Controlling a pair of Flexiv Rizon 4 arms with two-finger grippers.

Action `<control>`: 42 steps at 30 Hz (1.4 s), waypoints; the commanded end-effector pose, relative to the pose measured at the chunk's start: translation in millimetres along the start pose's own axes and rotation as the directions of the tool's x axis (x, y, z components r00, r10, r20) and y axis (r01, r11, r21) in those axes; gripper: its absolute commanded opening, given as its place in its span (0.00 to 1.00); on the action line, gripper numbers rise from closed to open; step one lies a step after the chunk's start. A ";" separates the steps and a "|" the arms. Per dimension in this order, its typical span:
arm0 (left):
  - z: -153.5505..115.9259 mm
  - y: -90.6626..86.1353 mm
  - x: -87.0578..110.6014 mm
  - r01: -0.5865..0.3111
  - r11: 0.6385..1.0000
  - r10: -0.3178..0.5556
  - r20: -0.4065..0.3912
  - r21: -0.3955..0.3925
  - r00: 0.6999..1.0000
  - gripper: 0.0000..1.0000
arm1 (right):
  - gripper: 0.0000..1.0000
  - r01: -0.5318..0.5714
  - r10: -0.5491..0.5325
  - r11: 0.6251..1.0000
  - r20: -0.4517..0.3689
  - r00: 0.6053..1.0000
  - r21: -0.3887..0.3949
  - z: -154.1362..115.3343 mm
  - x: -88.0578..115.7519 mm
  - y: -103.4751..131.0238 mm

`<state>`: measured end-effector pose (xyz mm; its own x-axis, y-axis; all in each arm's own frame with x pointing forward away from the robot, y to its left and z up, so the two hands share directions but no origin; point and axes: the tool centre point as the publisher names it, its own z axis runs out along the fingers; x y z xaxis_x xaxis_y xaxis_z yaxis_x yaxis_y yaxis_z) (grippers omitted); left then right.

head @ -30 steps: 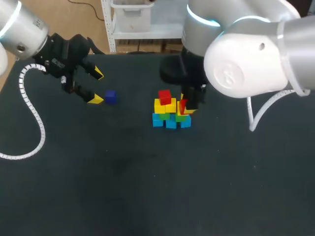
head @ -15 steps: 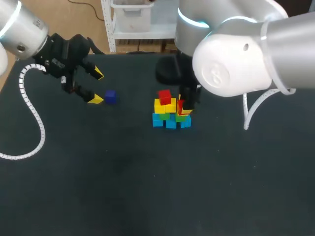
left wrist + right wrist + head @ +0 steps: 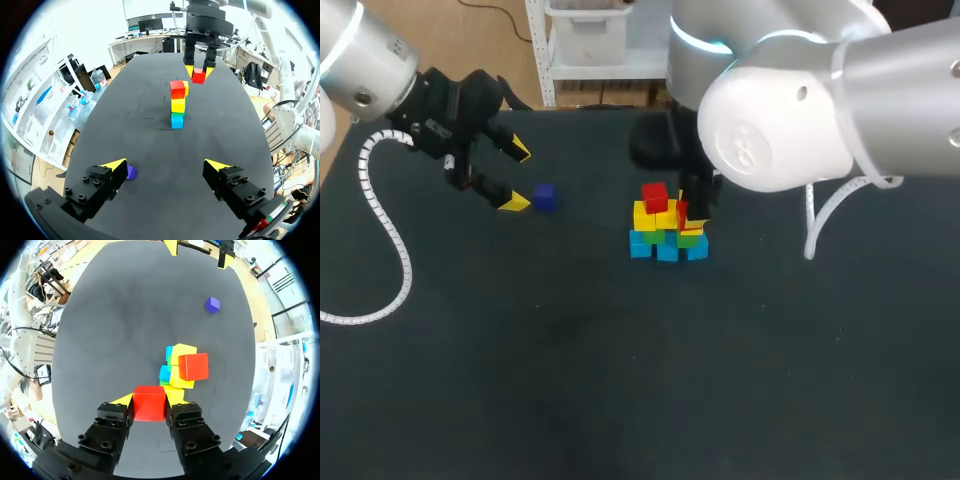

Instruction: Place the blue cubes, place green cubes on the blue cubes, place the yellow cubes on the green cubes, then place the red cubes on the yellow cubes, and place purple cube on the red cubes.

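Mid-frame the stack has one red cube up; my right hand grips the second red cube above it, and the purple cube lies upper left beside my open left hand.

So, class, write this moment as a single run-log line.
right hand: shut on red cube, over stack | left hand: open, purple cube beside it | stack: placed red cube on top

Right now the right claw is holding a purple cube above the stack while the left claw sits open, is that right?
Not quite: the right claw holds a red cube above the stack, as the right wrist view shows. The purple cube lies on the table near the open left claw.
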<state>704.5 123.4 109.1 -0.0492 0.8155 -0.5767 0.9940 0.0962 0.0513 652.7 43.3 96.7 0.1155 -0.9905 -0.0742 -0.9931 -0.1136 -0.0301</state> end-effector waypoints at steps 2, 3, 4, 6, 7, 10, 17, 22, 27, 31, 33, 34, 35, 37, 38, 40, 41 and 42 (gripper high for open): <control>0.2 -0.6 1.2 -0.003 1.000 0.003 0.004 -0.002 1.000 1.00 | 0.00 -0.003 0.003 1.000 -0.001 1.000 -0.007 1.6 -0.4 -5.1; 0.2 -0.6 1.2 -0.003 1.000 0.003 0.004 -0.002 1.000 1.00 | 0.00 -0.003 0.003 1.000 -0.002 1.000 -0.007 1.7 -0.7 -5.4; 0.2 -0.6 1.2 -0.003 1.000 0.003 0.004 -0.002 1.000 1.00 | 0.00 -0.003 0.003 1.000 -0.002 1.000 -0.007 2.0 -1.1 -6.1; 0.2 -0.6 1.2 -0.003 1.000 0.003 0.004 -0.002 1.000 1.00 | 0.00 -0.003 0.003 1.000 -0.001 1.000 -0.008 3.0 -1.1 -7.8; 0.2 -0.6 1.2 -0.003 1.000 0.003 0.004 -0.002 1.000 1.00 | 0.00 -0.004 0.004 1.000 -0.001 1.000 -0.009 3.3 -1.2 -8.5; 0.2 -0.6 1.2 -0.003 1.000 0.003 0.004 -0.002 1.000 1.00 | 0.00 -0.005 0.005 1.000 0.000 1.000 -0.010 4.5 -2.5 -10.3; 0.2 -0.6 1.2 -0.003 1.000 0.003 0.004 -0.002 1.000 1.00 | 0.00 -0.011 0.011 1.000 0.001 1.000 -0.009 5.8 -2.6 -15.1; 0.2 -0.6 1.2 -0.003 1.000 0.003 0.004 -0.002 1.000 1.00 | 0.00 -0.015 0.015 1.000 0.001 1.000 -0.010 6.7 -1.9 -15.0; 0.2 -0.6 1.2 -0.003 1.000 0.003 0.004 -0.002 1.000 1.00 | 0.00 -0.020 0.020 1.000 0.001 1.000 -0.015 9.1 -0.9 -16.9; 0.2 -0.6 1.2 -0.003 1.000 0.003 0.004 -0.002 1.000 1.00 | 0.00 -0.019 0.019 1.000 0.002 1.000 -0.015 9.5 -2.1 -18.2; 0.2 -0.6 1.2 -0.003 1.000 0.003 0.004 -0.002 1.000 1.00 | 0.00 -0.020 0.020 1.000 0.003 1.000 -0.014 10.1 -2.1 -19.7; 0.2 -0.6 1.2 -0.003 1.000 0.003 0.004 -0.002 1.000 1.00 | 0.00 -0.020 0.020 1.000 0.003 1.000 -0.015 10.5 -1.8 -20.5; 0.2 -0.6 1.2 -0.003 1.000 0.003 0.004 -0.002 1.000 1.00 | 0.00 -0.021 0.021 1.000 0.003 1.000 -0.016 10.7 -1.7 -20.9; 0.2 -0.6 1.2 -0.003 1.000 0.003 0.004 -0.002 1.000 1.00 | 0.00 -0.022 0.022 1.000 0.004 1.000 -0.018 11.4 -1.6 -22.5; 0.2 -0.6 1.2 -0.003 1.000 0.003 0.004 -0.002 1.000 1.00 | 0.00 -0.023 0.023 1.000 0.003 1.000 -0.019 11.7 -1.6 -23.3; 0.2 -0.6 1.2 -0.003 1.000 0.003 0.004 -0.002 1.000 1.00 | 0.00 -0.023 0.023 1.000 0.003 1.000 -0.020 11.9 -1.9 -24.0; 0.2 -0.6 1.2 -0.003 1.000 0.003 0.004 -0.002 1.000 1.00 | 0.00 -0.023 0.023 1.000 0.003 1.000 -0.021 12.0 -2.1 -24.1; 0.2 -0.6 1.2 -0.003 1.000 0.003 0.004 -0.002 1.000 1.00 | 0.00 -0.023 0.023 0.999 0.002 1.000 -0.021 12.0 -2.1 -25.7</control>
<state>704.5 123.4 109.1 -0.0492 0.8154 -0.5767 0.9940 0.0962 0.0513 674.1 47.5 85.8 0.0922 -0.9927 -0.0780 -0.9957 -0.0914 -0.0148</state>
